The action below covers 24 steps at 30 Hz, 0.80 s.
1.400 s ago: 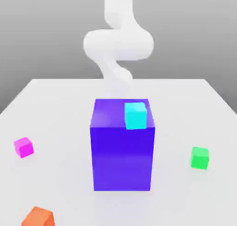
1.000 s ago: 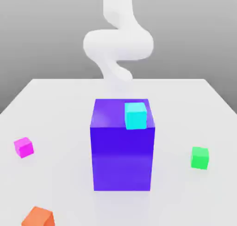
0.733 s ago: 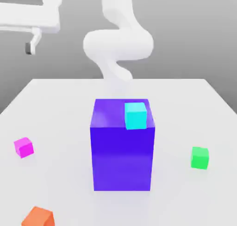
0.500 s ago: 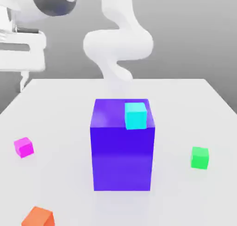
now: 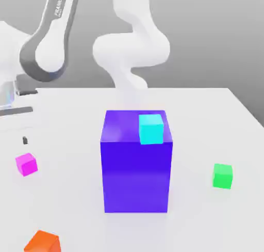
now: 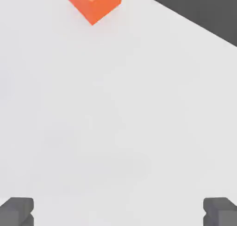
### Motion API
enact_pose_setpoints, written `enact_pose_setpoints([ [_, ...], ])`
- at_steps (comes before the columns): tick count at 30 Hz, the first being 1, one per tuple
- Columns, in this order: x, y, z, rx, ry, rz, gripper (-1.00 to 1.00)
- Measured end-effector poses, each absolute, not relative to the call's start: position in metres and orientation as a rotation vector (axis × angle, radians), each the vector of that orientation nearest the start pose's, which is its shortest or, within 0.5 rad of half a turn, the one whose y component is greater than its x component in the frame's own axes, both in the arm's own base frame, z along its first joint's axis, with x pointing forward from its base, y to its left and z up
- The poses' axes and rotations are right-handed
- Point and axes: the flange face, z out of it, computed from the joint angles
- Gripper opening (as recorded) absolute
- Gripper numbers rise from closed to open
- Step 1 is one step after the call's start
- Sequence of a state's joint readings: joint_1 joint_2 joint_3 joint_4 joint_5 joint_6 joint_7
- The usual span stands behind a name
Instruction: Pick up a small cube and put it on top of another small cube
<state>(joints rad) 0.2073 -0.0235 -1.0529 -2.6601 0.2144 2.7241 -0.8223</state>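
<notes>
Pink cube [image 5: 26, 164] is sitting on the white tabletop [image 5: 67, 194] at the exterior view's left, well apart from the green cube [image 5: 223, 175], which is resting at the exterior view's right. Between them the big purple block [image 5: 135, 168] is standing with a cyan cube [image 5: 151, 128] on its top, and an orange cube [image 5: 43, 242] is lying near the front edge; the hand view is showing that orange cube [image 6: 94, 3] too.

The tool [image 6: 118, 211] is hanging released, its two dark fingertips [image 6: 17, 211] standing wide apart over bare tabletop with nothing between them. In the exterior view the arm [image 5: 49, 44] is leaning in over the left side, and one small dark fingertip [image 5: 25, 140] is showing just above and beside the pink cube, not touching it.

Judging by its look, the pink cube is behaving as a light, rigid body with flat, smooth faces and sharp edges, so it is unlikely to deform but could slip or twist if pinched off-centre. The sensible hold is across two opposite side faces, around mid-height, with the fingers squared to those faces. Being so small, it is leaving little margin for misalignment, and the green cube is offering an equally small landing face.
</notes>
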Motion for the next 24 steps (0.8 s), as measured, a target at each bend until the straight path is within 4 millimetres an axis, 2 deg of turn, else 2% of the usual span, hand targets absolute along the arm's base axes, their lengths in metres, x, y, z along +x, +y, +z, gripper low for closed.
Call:
enact_pose_setpoints([
  [9,0.209,-0.335,0.196,-3.14,0.092,-0.019,0.0],
  [15,0.204,-0.34,0.168,-3.147,0.074,-0.022,0.0],
  [20,0.202,-0.338,0.133,-3.144,0.069,-0.007,0.0],
  [21,0.201,-0.337,0.128,-3.143,0.069,-0.003,-1.0],
  [24,0.201,-0.337,0.128,-3.142,0.069,-0.003,-1.0],
])
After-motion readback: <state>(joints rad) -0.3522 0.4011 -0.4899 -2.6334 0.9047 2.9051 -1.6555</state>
